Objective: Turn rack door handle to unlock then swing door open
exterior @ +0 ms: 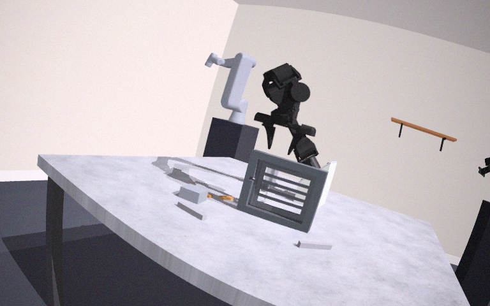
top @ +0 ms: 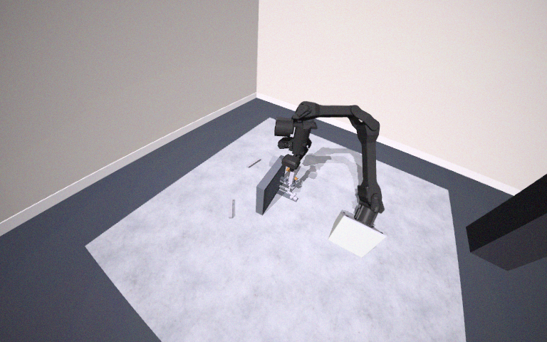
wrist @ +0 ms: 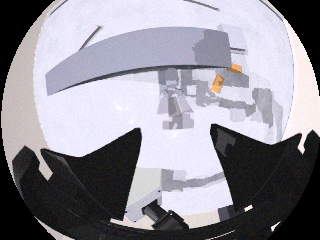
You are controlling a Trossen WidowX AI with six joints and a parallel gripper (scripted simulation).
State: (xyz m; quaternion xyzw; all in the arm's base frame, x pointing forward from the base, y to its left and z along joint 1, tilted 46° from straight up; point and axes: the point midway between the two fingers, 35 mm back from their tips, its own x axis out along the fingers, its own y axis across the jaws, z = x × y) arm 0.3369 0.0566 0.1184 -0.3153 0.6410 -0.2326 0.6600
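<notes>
The grey rack frame [top: 263, 198] [exterior: 317, 198] [wrist: 140, 50] stands upright on the table. In the exterior view, slats [exterior: 287, 195] cross its opening, and the door appears closed. Pale, narrow parts [top: 290, 177] [wrist: 175, 104] stick out on the arm's side of the frame; I cannot tell which of them is the upright handle or how it is turned. My gripper [top: 292, 167] [exterior: 279, 151] [wrist: 176, 131] points down on that side, above the pale parts, its fingers apart with nothing between them. No contact shows.
Orange pieces [exterior: 226, 197] [wrist: 217, 83] and a pale block [exterior: 193, 194] [wrist: 233, 37] lie beside the frame's end. Two thin bars [top: 232, 209] [top: 254, 163] [exterior: 191, 211] [exterior: 314, 245] lie on the far side. The white base [top: 357, 236] supports the arm.
</notes>
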